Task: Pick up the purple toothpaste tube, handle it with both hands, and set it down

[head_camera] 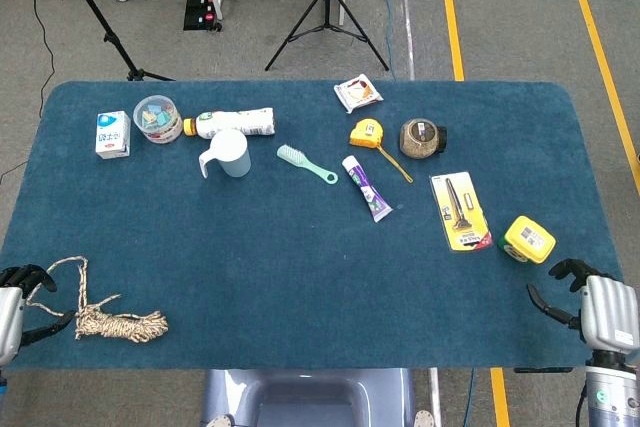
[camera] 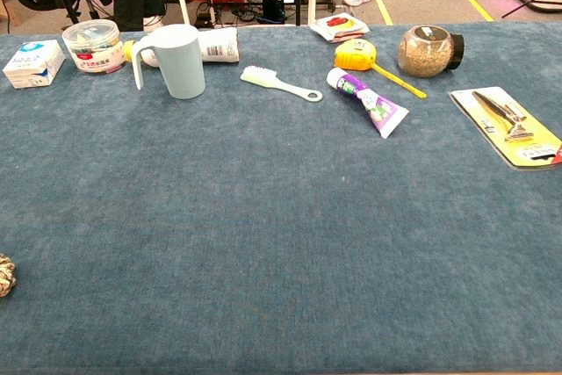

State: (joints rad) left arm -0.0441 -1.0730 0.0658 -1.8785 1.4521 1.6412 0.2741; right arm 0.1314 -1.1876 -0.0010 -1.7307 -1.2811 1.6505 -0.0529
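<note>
The left hand [head_camera: 8, 309] is cut off by the left and lower frame edge in the head view; only dark fingertips and part of its pale back are visible, empty, and the thumb stands apart from the fingers. The right hand [head_camera: 592, 305] sits at the near right corner of the table [head_camera: 300, 277], fingers apart and holding nothing; its wrist runs out of frame. Neither hand appears in the chest view. The purple toothpaste tube [head_camera: 367, 187] lies flat on the blue cloth near the table centre-right, white cap pointing to the far side, between the green brush [head_camera: 305, 163] and the carded razor [head_camera: 460, 211], touching neither. Print on the tube is too small to read in either view. The white carton [head_camera: 112, 134] at far left carries blue characters that cannot be made out. The chest view shows the razor on its yellow card clearly and the grain-filled jar [camera: 427, 50] lying on its side; the head view shows these smaller. The head view alone shows the yellow box [head_camera: 527, 239] near the right hand and the full coil of rope [head_camera: 115, 322] beside the left hand; the chest view shows only an end of the rope at its left edge. The yellow tape measure [head_camera: 366, 132] lies just beyond the tube's cap, and the pale blue mug [head_camera: 229, 154] stands upright.
</note>
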